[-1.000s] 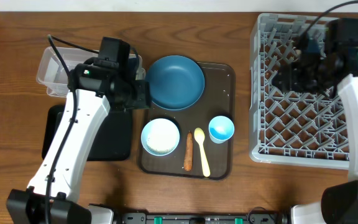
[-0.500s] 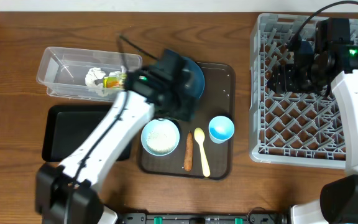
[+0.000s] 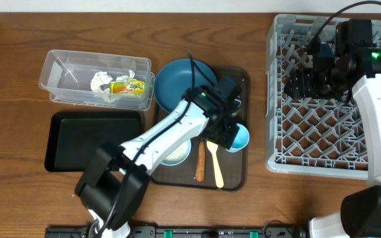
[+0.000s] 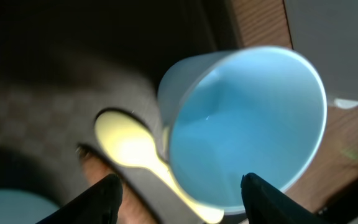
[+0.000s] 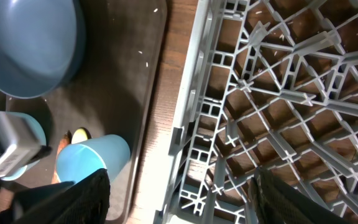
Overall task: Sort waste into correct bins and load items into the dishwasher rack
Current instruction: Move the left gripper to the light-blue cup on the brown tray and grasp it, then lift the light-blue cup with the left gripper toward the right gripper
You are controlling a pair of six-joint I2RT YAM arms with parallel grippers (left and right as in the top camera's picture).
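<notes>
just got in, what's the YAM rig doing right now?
The left gripper is over the light blue cup on the brown serving tray, jaws open, nothing gripped. The right gripper hovers open above the dishwasher rack, holding nothing. The tissue and wrapper lie in the clear tub. The plate, bowl, spoon and food stick sit on that tray.

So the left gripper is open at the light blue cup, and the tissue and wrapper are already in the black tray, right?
Not quite. The overhead view shows the tissue and the wrapper lying in the clear tub, not the black tray, which holds neither. The rest stands: the left gripper is open at the light blue cup.
</notes>
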